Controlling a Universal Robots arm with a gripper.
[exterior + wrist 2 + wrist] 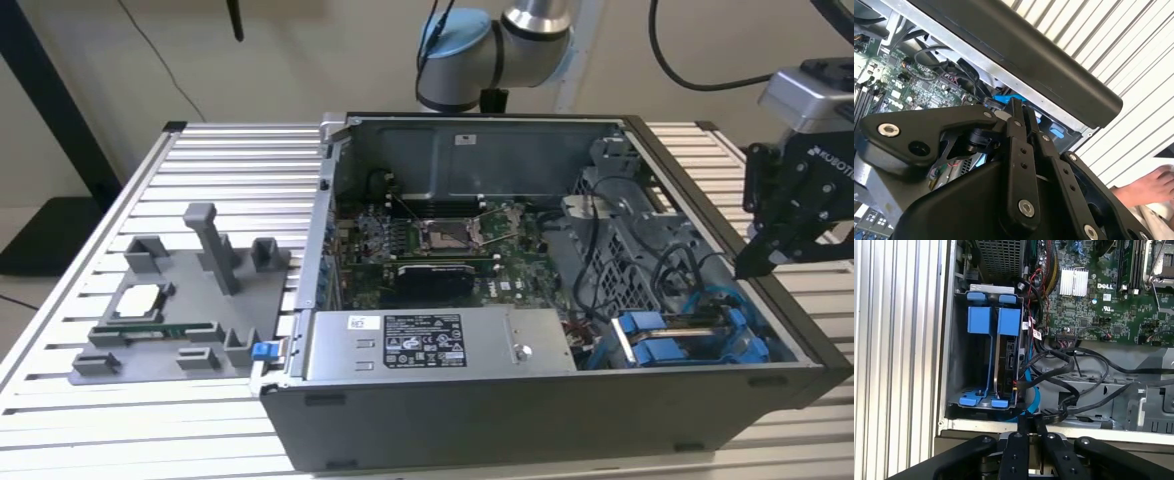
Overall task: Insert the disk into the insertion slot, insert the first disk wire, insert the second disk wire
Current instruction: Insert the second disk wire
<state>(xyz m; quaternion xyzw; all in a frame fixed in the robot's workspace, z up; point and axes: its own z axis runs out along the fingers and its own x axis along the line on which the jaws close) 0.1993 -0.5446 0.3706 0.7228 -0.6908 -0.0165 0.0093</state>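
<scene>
The exterior view takes in part of the desk. One open computer case stands toward the edge on the exterior view's right, and one grey fixture lies by the opposite edge. The single tool hangs above the case's wall on the exterior view's right.

The first wrist view looks down into the insertion slot. Two blue carrier fronts sit side by side there, and the disk is seated in the one nearer the motherboard. One blue cable and several black wires curl just beside it.

The second wrist view alone shows a person's hand resting on the desk outside the case. In both wrist views the tool is clenched, its fingers pressed together with nothing seen between them.
</scene>
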